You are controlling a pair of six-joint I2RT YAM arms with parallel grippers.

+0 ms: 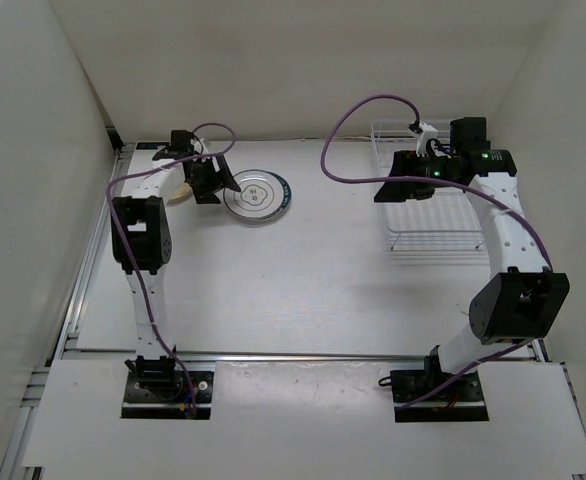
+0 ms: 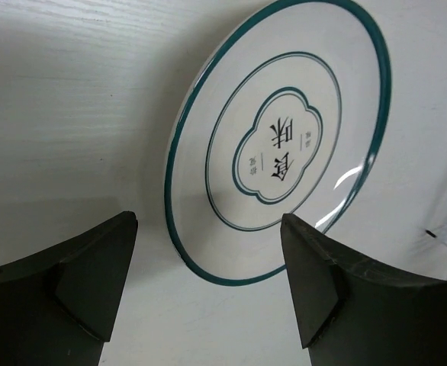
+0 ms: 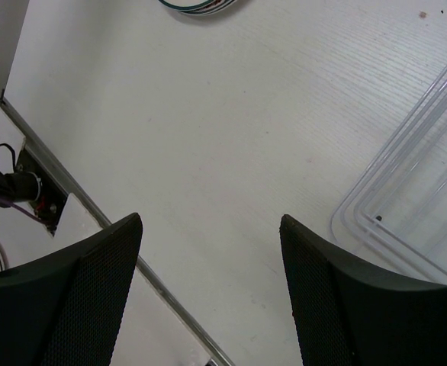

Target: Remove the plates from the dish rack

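A white plate with a dark teal rim [image 1: 257,193] lies on top of another plate at the back left. It fills the left wrist view [image 2: 284,145]. My left gripper [image 1: 218,191] is open and empty just left of it, above its near rim [image 2: 208,282]. A cream-tan plate [image 1: 180,190] lies behind the left arm, mostly hidden. The white wire dish rack [image 1: 435,238] stands at the back right; no plate shows in its visible part. My right gripper [image 1: 385,193] is open and empty at the rack's left side [image 3: 208,267]. The orange-centred plate is out of view.
The rack's corner bars [image 3: 406,221] show at the right of the right wrist view. The table's front rail [image 3: 132,259] and the left arm's base with cables [image 3: 17,187] lie at its left. White walls enclose the table on three sides.
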